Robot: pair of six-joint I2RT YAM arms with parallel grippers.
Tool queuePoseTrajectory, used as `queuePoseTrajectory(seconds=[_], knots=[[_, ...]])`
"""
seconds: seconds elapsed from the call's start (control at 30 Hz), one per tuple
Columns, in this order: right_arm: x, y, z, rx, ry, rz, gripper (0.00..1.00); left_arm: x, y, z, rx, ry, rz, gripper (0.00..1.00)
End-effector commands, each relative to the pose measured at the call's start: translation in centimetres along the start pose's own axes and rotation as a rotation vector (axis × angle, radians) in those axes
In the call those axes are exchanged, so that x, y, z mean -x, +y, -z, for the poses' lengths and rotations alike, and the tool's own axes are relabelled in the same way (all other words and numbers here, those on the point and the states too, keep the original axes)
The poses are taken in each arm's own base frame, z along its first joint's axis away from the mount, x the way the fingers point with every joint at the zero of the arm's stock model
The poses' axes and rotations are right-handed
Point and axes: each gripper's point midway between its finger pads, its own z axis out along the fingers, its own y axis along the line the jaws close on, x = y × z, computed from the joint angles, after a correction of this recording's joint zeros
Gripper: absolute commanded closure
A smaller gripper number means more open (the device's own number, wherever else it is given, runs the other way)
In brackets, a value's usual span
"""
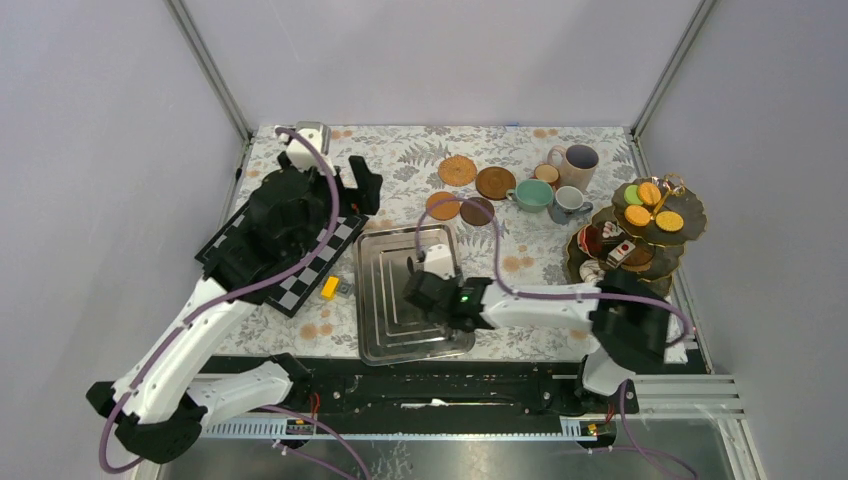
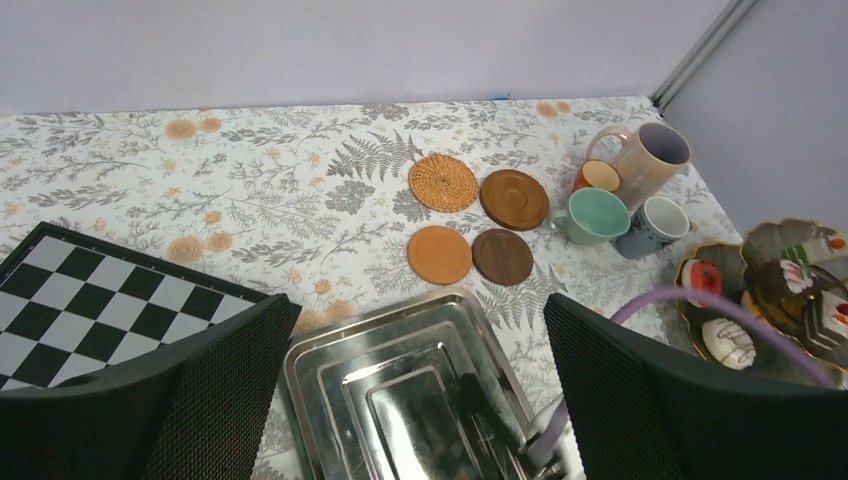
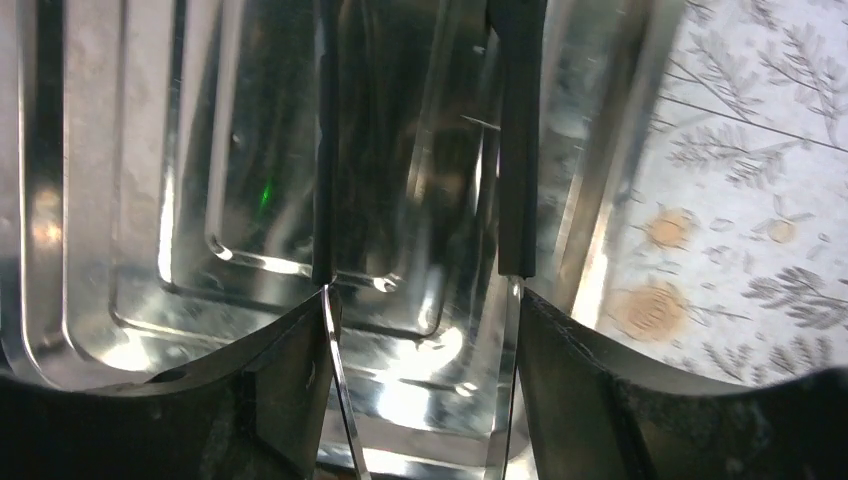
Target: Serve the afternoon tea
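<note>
The left arm [image 1: 285, 205] hangs over the chessboard [image 1: 305, 285] by the bench's left edge. The left jaws are released, their black fingers [image 2: 215, 385] spread wide. A small yellow block [image 1: 329, 288] lies on the bench [image 1: 400, 150] between the chessboard and the rectangular steel tray [image 1: 385, 305], which sits at the middle of the near edge.

The right arm [image 1: 540, 305] reaches in from the right. The right jaws are low at the tray floor and released, with the fingers [image 3: 280, 380] parted over mirrored metal and the tips at the metal arms of black-ended tongs.

Beyond the tray, toward the far edge, four round coasters lie in a loose square: woven coaster [image 1: 457, 170], dark wooden coaster [image 1: 495, 182], orange-brown coaster [image 1: 443, 205] and dark brown coaster [image 1: 477, 210]. Just right of them the mugs cluster upright: small orange mug [image 1: 545, 173], beige mug [image 1: 577, 162], teal mug [image 1: 530, 193] and grey mug [image 1: 568, 203].

At the right edge stands the dark three-tier stand [image 1: 688, 203]. Orange biscuits [image 1: 637, 215] sit on its top tier and small pastries [image 1: 620, 250] on the tiers below.
</note>
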Motion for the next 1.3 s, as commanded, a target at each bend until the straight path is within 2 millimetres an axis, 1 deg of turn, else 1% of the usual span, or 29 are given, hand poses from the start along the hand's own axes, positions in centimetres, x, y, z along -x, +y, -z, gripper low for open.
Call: queuePoseTrajectory(seconds=[0.0, 0.07, 0.17, 0.27, 0.33, 0.47, 0.53, 0.6, 0.67, 0.73, 0.8, 0.83, 0.87, 0.9, 0.93, 1.0, 1.07, 1.1, 1.17, 1.27], knots=[[2.8, 2.7, -0.6, -0.133, -0.152, -0.068, 0.32, 3.5, -0.7, -1.3, 0.008, -0.149, 0.056, 0.01], [2.2, 3.3, -1.2, -0.174, -0.139, -0.058, 0.31, 3.7, -0.9, -1.4, -0.003, -0.167, 0.061, 0.01], [0.9, 4.1, -2.2, -0.193, -0.103, -0.073, 0.29, 4.0, -0.6, -1.5, 0.008, -0.186, 0.046, 0.01], [-0.1, 4.9, -3.0, -0.185, -0.072, -0.093, 0.26, 4.3, 0.3, -1.3, 0.051, -0.220, 0.021, 0.01], [-0.5, 5.9, -3.1, -0.161, -0.064, -0.090, 0.25, 4.2, 0.9, -1.0, 0.071, -0.239, 0.009, 0.01], [-0.3, 8.1, -2.1, -0.089, -0.055, -0.082, 0.16, 3.8, 2.0, -0.5, 0.100, -0.264, -0.030, 0.01], [0.3, 8.3, -1.2, -0.062, -0.060, -0.086, 0.11, 3.4, 2.4, -0.4, 0.110, -0.271, -0.043, 0.01], [1.3, 8.0, 0.2, -0.043, -0.088, -0.092, 0.04, 2.8, 2.7, -0.3, 0.112, -0.274, -0.056, 0.01], [3.3, 6.6, 1.9, -0.045, -0.142, -0.094, 0.01, 2.3, 3.0, -0.2, 0.117, -0.280, -0.064, 0.01], [5.1, 4.3, 2.8, -0.068, -0.192, -0.098, 0.00, 1.8, 3.2, -0.1, 0.121, -0.281, -0.072, 0.01], [6.7, 0.8, 2.7, -0.124, -0.222, -0.113, 0.00, 1.2, 3.5, -0.1, 0.125, -0.282, -0.078, 0.01], [7.9, -2.1, 2.1, -0.177, -0.227, -0.154, 0.01, 0.6, 3.6, -0.3, 0.128, -0.275, -0.083, 0.01], [8.6, -4.3, 1.7, -0.210, -0.225, -0.187, 0.03, 0.3, 3.7, -0.3, 0.130, -0.269, -0.086, 0.01], [9.4, -6.2, 1.3, -0.231, -0.228, -0.199, 0.04, -0.1, 3.7, -0.5, 0.131, -0.262, -0.090, 0.01], [10.1, -7.7, 0.9, -0.250, -0.238, -0.207, 0.06, -0.4, 3.8, -0.6, 0.131, -0.255, -0.096, 0.01], [11.6, -10.5, 0.1, -0.287, -0.261, -0.217, 0.12, -0.8, 3.8, -0.7, 0.128, -0.249, -0.101, 0.01], [13.0, -13.1, -1.1, -0.317, -0.253, -0.241, 0.24, -1.0, 3.6, -0.8, 0.116, -0.247, -0.101, 0.01], [13.9, -14.1, -1.6, -0.334, -0.254, -0.256, 0.29, -1.1, 3.5, -0.9, 0.110, -0.245, -0.103, 0.01], [15.1, -15.4, -3.2, -0.345, -0.234, -0.256, 0.38, -1.4, 3.4, -1.0, 0.104, -0.240, -0.107, 0.01], [16.5, -16.2, -6.1, -0.358, -0.189, -0.228, 0.45, -1.6, 3.5, -1.1, 0.109, -0.239, -0.110, 0.01]])
